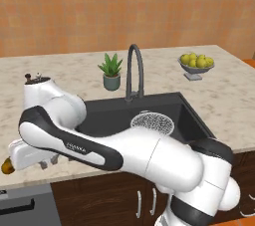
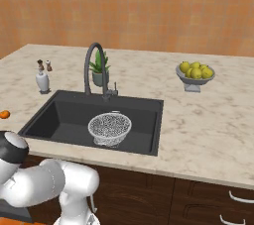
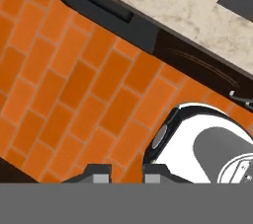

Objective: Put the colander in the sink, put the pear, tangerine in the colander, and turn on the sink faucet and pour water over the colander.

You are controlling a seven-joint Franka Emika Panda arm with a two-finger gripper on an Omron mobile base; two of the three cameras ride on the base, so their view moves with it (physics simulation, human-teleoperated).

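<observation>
The wire-mesh colander [image 1: 152, 121] [image 2: 109, 129] stands in the dark sink [image 1: 99, 115] [image 2: 59, 117], right of its middle, with nothing in it. Behind the basin rises the sink faucet [image 1: 134, 68] [image 2: 93, 65]; no water runs from it. The pear [image 1: 7, 166] lies at the front left edge of the counter, just left of my hand. My gripper [image 1: 48, 162] [image 3: 127, 179] hangs over that edge. It points down at the floor, its tips a little apart with nothing between them. The tangerine [image 2: 4, 114] rests on the counter left of the sink.
A potted plant [image 1: 111, 70] [image 2: 100, 69] stands behind the faucet. A white soap dispenser [image 2: 42, 80] is at the back left, and a grey footed bowl of yellow-green fruit [image 1: 196, 63] [image 2: 195, 74] at the back right. An orange brick floor [image 3: 74, 80] lies below the hand.
</observation>
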